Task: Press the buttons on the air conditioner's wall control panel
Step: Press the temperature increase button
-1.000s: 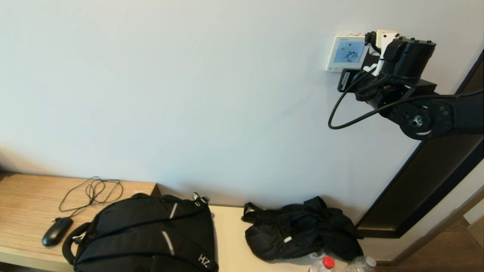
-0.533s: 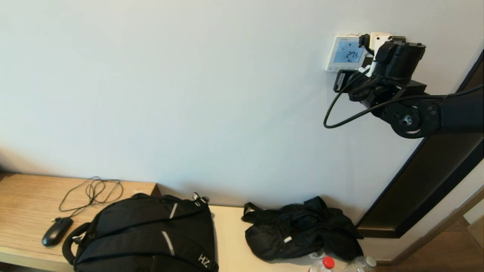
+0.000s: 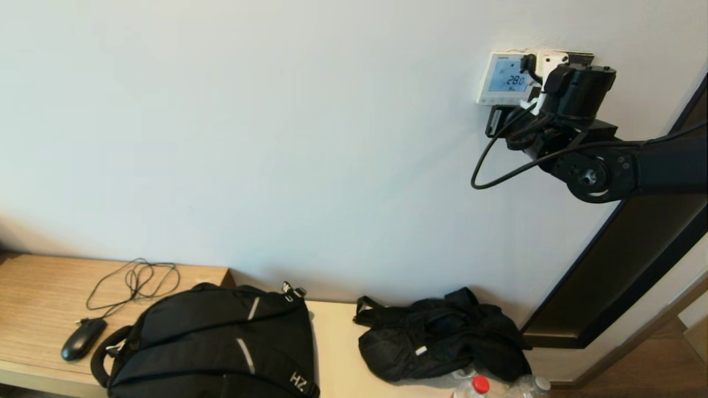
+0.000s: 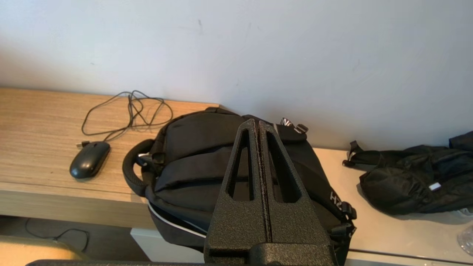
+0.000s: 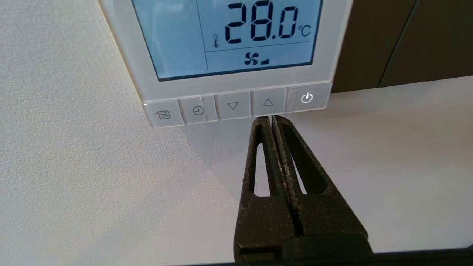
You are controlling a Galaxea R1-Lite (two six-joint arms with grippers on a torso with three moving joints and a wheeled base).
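The white wall control panel (image 3: 502,77) hangs high on the wall at the right, its blue screen (image 5: 236,33) reading 28.0 °C. A row of buttons runs along its lower edge: menu, clock, down arrow (image 5: 232,106), up arrow (image 5: 267,103), power (image 5: 306,98). My right gripper (image 5: 271,118) is shut and empty, its tips touching the lower edge of the up arrow button. In the head view the right arm (image 3: 575,94) covers the panel's right side. My left gripper (image 4: 257,123) is shut and empty, parked level in front of the black backpack (image 4: 207,162).
A wooden desk (image 3: 33,287) holds a black mouse (image 3: 83,338) with a coiled cable. A black backpack (image 3: 215,342) and a black bag (image 3: 437,342) lie on the lighter counter, bottles at its front right. A dark door frame (image 3: 625,265) stands right of the panel.
My right arm moved left and in toward the wall, bringing the gripper tips onto the panel's button row. The display changed from 27.5 to 28.0.
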